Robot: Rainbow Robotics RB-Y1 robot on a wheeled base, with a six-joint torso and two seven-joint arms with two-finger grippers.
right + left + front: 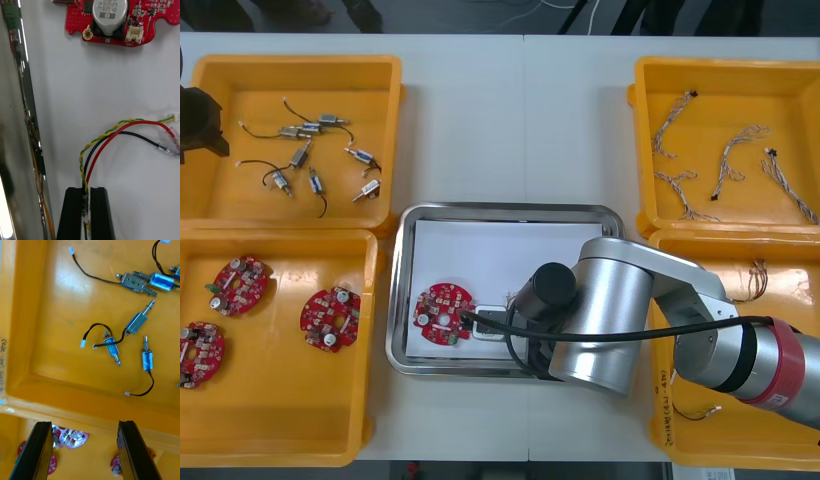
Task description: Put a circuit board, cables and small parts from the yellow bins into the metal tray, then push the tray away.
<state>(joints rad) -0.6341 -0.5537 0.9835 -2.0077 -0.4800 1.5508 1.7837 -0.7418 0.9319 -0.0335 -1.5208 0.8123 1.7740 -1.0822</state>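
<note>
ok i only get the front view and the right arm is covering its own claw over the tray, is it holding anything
Observer: Not any more, the right claw is opening and letting go of a red and yellow cable, loose between its fingers.
Operator: where's the loose end of it
Observer: Its connector ends are over the white inside of the metal tray, apart from the circuit board.
Operator: and the left claw
Observer: The left claw is open and holds nothing, above the yellow bin of small metal parts.
</note>
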